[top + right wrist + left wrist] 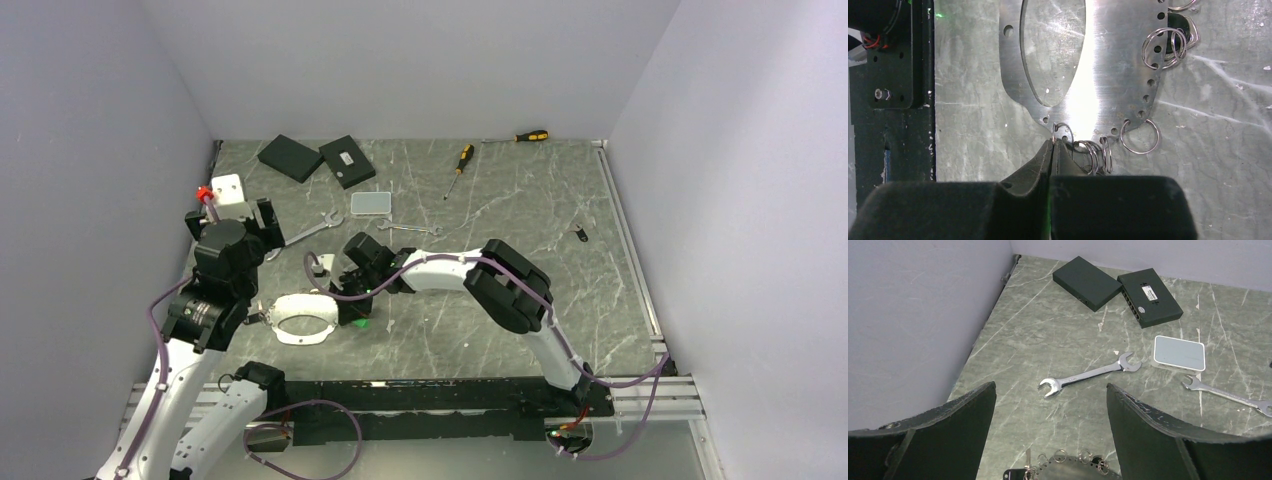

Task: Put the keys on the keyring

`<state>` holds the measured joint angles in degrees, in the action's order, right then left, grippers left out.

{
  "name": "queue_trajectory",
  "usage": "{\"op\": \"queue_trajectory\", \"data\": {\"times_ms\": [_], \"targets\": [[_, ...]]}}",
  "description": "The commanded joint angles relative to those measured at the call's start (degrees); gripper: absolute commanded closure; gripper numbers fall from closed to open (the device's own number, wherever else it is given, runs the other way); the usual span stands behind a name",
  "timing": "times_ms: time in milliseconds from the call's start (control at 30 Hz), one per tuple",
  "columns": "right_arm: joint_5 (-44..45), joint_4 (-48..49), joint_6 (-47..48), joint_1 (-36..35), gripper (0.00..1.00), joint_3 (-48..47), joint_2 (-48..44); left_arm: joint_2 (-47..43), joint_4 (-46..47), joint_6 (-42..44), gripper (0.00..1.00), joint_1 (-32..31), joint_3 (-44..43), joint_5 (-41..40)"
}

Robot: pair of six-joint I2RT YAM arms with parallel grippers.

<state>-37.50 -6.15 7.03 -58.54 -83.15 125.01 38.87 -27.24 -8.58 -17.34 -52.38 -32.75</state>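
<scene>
Right end effector (1054,144) pinched shut over marbled green tabletop (968,125).

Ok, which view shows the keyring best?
Right wrist: it is close up on the keyring, with its flat metal band, rim holes and small rings clear, and the right tool shut at its edge. Top external shows the keyring as a small pale oval; left wrist shows only its ringed edge.

Two spanners (1090,375), two screwdrivers (459,170), black boxes (1088,282)
</scene>
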Motion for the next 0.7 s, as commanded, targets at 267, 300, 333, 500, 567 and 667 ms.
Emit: {"op": "queue_trajectory", "data": {"times_ms": [267, 300, 333, 500, 567, 667], "targets": [[5.85, 5.36, -1.01, 0.94, 1.00, 4.95, -9.13, -0.99, 3.39, 2.38, 0.14, -0.06, 0.69, 8.12], [6.11, 6.57, -1.43, 1.16, 1.00, 6.08, -10.76, -1.18, 3.70, 2.75, 0.14, -0.06, 0.82, 10.38], [6.38, 8.34, -1.79, 1.54, 1.00, 7.10, -12.43, -1.36, 3.99, 3.08, 0.15, -0.06, 0.91, 12.36], [8.56, 12.85, -2.01, 2.82, 1.00, 11.69, -21.06, -2.65, 7.86, 4.09, 0.17, -0.06, 3.09, 25.40], [8.91, 14.66, -1.47, 3.34, 1.00, 12.99, -24.43, -2.24, 8.09, 4.09, 0.18, -0.06, 2.70, 30.54], [8.02, 19.41, 0.40, 4.18, 1.00, 16.13, -28.91, -1.39, 9.05, 3.92, 0.25, -0.06, 2.48, 35.67]]}}
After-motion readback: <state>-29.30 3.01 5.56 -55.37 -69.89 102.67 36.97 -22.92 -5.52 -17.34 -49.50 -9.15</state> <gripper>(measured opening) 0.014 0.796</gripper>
